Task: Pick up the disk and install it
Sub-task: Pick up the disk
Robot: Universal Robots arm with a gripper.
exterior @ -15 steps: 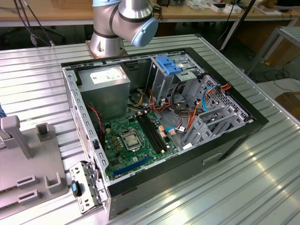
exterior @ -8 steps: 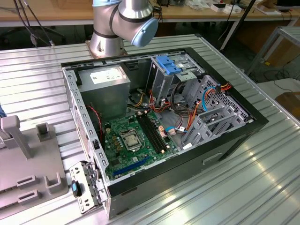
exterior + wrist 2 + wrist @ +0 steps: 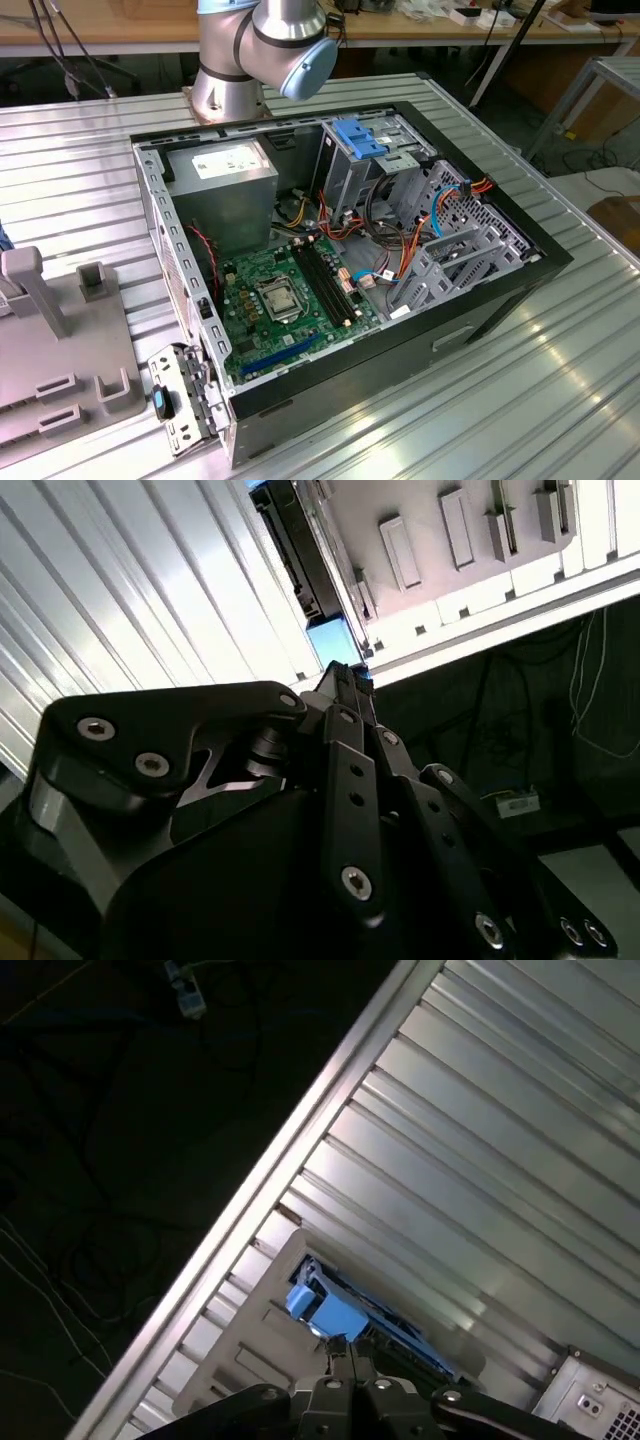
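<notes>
In the exterior view, starting from its left, a grey holder (image 3: 60, 370) with slots lies on the ribbed table (image 3: 560, 400) beside the open computer case (image 3: 500, 290). Past the case, toward that view's right, the table runs on to its edge. The arm (image 3: 265, 50) rises behind the case. In the first wrist view the disk (image 3: 335, 1312) sits in the holder close to the table's edge, with dark floor beyond. The gripper (image 3: 346, 1348) hangs by the disk's blue rim in the image, its fingers drawn narrow with the tips nearly meeting. Whether they touch the rim, or how far they are from it, cannot be told.
</notes>
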